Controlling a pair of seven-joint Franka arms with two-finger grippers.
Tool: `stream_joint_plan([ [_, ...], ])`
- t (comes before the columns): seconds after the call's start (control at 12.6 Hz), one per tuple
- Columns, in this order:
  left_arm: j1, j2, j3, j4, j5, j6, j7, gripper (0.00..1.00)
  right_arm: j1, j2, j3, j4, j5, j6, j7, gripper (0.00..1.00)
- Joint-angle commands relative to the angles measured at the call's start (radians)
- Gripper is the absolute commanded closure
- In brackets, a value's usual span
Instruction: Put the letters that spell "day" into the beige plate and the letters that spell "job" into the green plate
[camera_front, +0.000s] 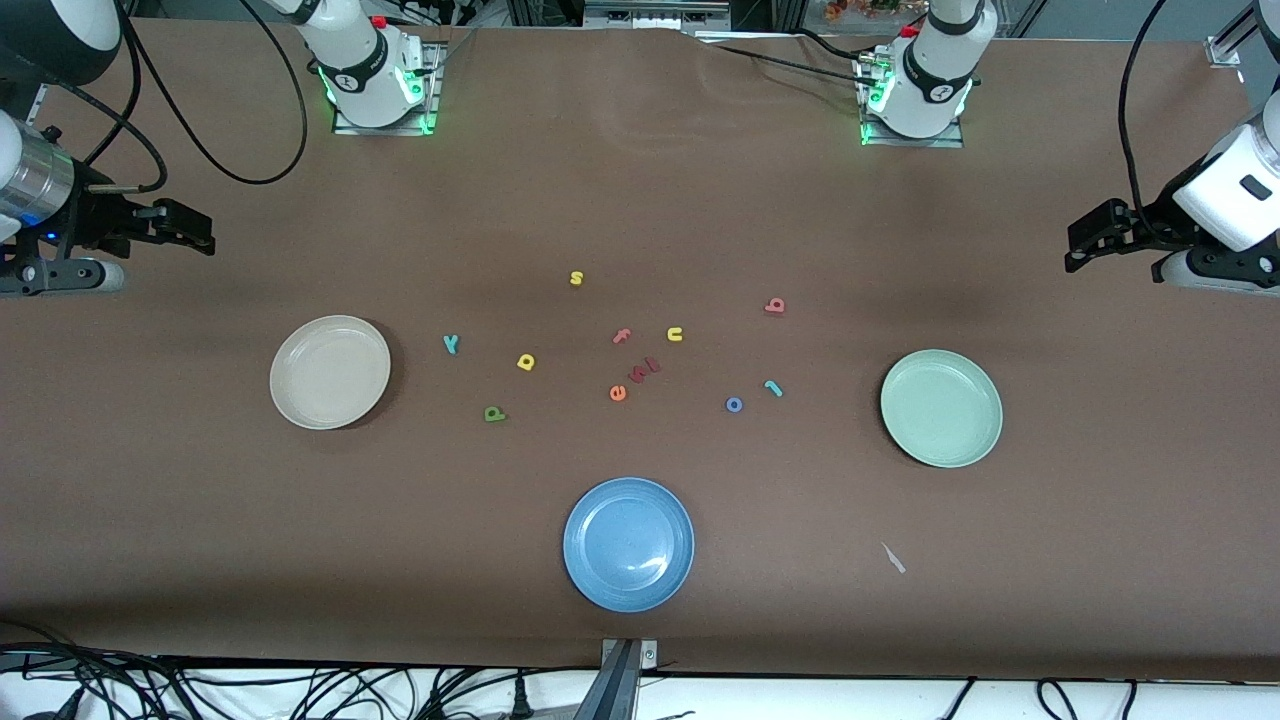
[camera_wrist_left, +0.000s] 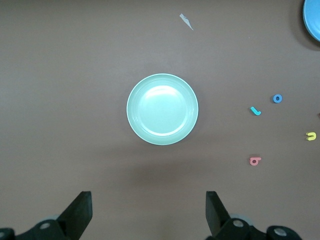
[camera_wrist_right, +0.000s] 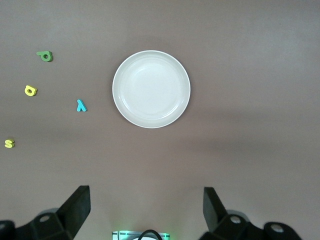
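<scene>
Front view, read from the right arm's end of the table toward the left arm's end. The right gripper (camera_front: 190, 235) hangs in the air at the table's edge, fingers spread wide and holding nothing; the right wrist view shows both fingertips (camera_wrist_right: 80, 202) well apart above bare tabletop. This arm is moving slowly.

The beige plate (camera_front: 330, 372) lies empty on the brown table (camera_front: 640, 200). Beside it, toward the middle, lie the letters of "day": the teal y (camera_front: 451, 344), the yellow a (camera_front: 526, 362) and, nearer the front camera, the dark green d (camera_front: 494, 413). All three rest on the table, apart from the plate and from each other.

In the middle lie a yellow s (camera_front: 576, 278), a pink f (camera_front: 621, 337), a yellow u (camera_front: 675, 334), an orange-red e (camera_front: 618, 393) and small pink letters (camera_front: 645, 369) just beside the e. The blue plate (camera_front: 628, 543) lies nearest the front camera, empty.

The letters of "job" follow: the blue o (camera_front: 734, 404), the teal j (camera_front: 773, 388) near it, and the salmon-pink b (camera_front: 775, 306) farther from the camera. All rest on the table. The green plate (camera_front: 941, 407) lies empty, well apart from them. A small white scrap (camera_front: 893, 558) lies nearer the camera than this plate.

The left gripper (camera_front: 1090, 240) hangs at its own end of the table, fingers spread wide, empty; its fingertips (camera_wrist_left: 82, 205) show well apart. This arm waits.
</scene>
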Motion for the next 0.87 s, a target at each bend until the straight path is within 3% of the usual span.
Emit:
stream_joint_plan([
  [0.0, -0.008, 0.013, -0.001, 0.026, -0.014, -0.044, 0.013, 0.00, 0.024, -0.001, 0.001, 0.008, 0.015, -0.016, 0.046, 0.00],
  [0.24, -0.012, 0.039, -0.007, 0.025, -0.016, -0.047, 0.016, 0.00, 0.108, -0.001, 0.002, 0.007, 0.015, -0.018, 0.223, 0.00],
  [0.79, -0.090, 0.160, -0.008, 0.045, -0.025, 0.014, -0.045, 0.00, 0.207, 0.069, 0.013, -0.024, 0.019, 0.075, 0.352, 0.00],
])
